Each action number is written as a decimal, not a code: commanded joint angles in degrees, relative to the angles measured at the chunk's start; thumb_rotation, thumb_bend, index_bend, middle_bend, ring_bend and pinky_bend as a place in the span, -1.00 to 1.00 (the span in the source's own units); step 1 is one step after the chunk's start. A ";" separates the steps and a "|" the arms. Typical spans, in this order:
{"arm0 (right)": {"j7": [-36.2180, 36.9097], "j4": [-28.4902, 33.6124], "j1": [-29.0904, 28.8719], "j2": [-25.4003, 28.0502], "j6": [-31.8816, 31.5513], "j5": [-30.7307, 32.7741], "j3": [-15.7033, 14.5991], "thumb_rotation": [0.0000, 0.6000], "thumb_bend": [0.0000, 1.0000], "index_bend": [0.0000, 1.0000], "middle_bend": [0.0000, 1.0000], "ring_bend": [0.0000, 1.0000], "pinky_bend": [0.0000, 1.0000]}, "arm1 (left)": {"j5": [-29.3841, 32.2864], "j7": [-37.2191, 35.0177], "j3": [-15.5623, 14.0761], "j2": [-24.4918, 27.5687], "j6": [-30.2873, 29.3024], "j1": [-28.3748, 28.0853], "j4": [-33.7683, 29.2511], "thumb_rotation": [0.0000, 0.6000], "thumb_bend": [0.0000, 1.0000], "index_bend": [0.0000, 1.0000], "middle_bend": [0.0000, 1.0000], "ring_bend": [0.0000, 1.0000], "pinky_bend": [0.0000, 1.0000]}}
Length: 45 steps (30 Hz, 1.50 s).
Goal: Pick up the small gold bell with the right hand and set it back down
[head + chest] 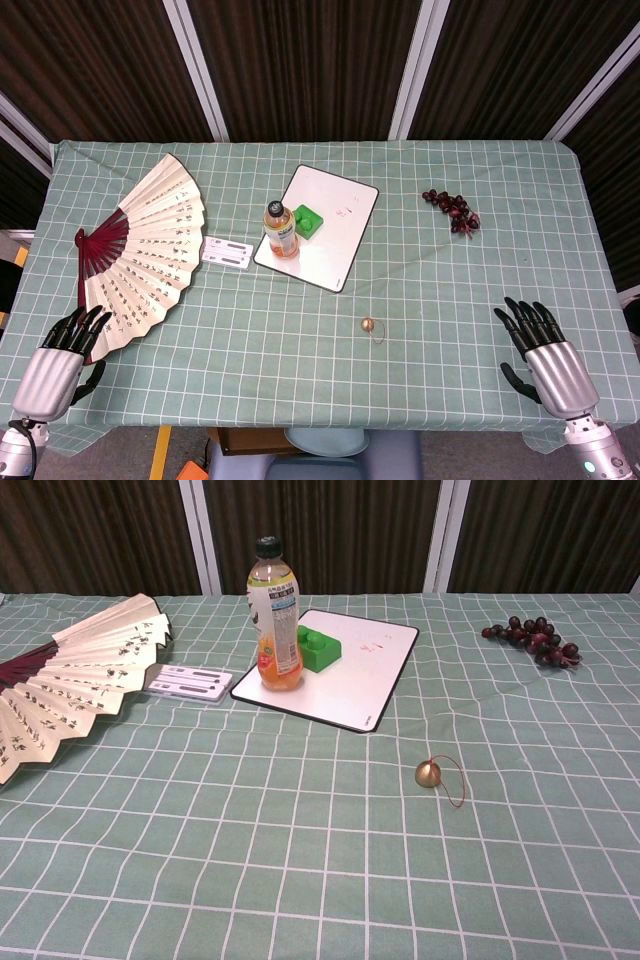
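The small gold bell [368, 325] lies on the green checked tablecloth [450, 290] near the front middle, trailing a thin red cord; the chest view shows the bell [428, 773] on its own. My right hand [545, 350] hovers above the table at the front right, fingers spread and empty, well to the right of the bell. My left hand [62, 352] hovers at the front left edge, fingers apart, holding nothing, just beside the fan's handle. Neither hand shows in the chest view.
A paper fan [140, 250] spreads over the left side. A white board [330, 235] at centre carries a juice bottle [281, 230] and a green block [308, 220]. A white flat case [227, 252] lies beside it. Dark grapes [452, 210] lie far right.
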<state>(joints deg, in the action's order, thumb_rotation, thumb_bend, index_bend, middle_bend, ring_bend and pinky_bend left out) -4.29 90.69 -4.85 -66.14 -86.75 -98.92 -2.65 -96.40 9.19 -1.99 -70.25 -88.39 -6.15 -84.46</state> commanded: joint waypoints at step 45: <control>-7.95 -14.20 -27.79 -25.08 31.61 12.53 8.65 1.00 -0.02 0.17 -0.83 -1.00 -1.00 | -0.11 -3.47 -0.29 1.05 1.07 -0.65 -0.44 1.00 -0.10 -0.88 -0.88 -0.95 -0.67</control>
<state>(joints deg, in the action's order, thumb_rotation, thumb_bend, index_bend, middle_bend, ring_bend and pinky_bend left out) -12.19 76.57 -32.56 -91.14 -55.19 -86.47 6.07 -96.51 5.72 -2.28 -69.20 -87.32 -6.79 -84.89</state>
